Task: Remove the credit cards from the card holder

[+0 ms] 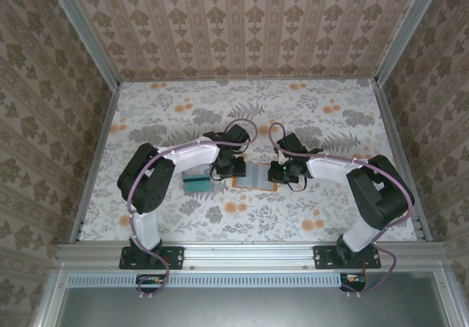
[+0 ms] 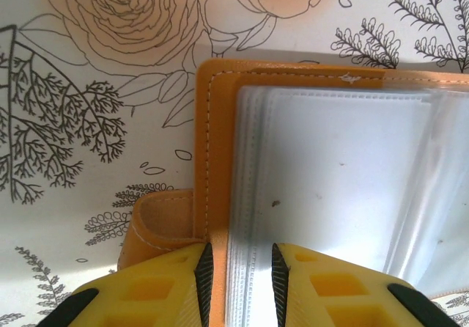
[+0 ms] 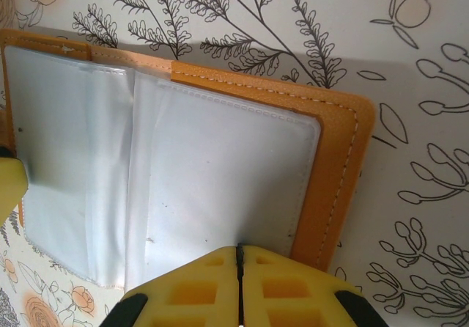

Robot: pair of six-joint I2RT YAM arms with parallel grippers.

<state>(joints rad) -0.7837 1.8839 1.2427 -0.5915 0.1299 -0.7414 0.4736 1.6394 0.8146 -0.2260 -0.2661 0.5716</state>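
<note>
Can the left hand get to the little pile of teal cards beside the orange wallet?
Probably yes. The flat teal pile of plastic cards lies right beside the left hand, with nothing between them. That hand is part open over the open orange wallet and its clear sleeves, so it needn't let go first.

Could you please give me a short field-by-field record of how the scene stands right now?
card holder: open on the table, between both grippers
clear sleeves: facing up, look empty
credit cards: stacked left of the holder, teal on top
left gripper: jaws part open over the holder's sleeve edge
right gripper: jaws shut at the opposite edge; grip unclear
</note>
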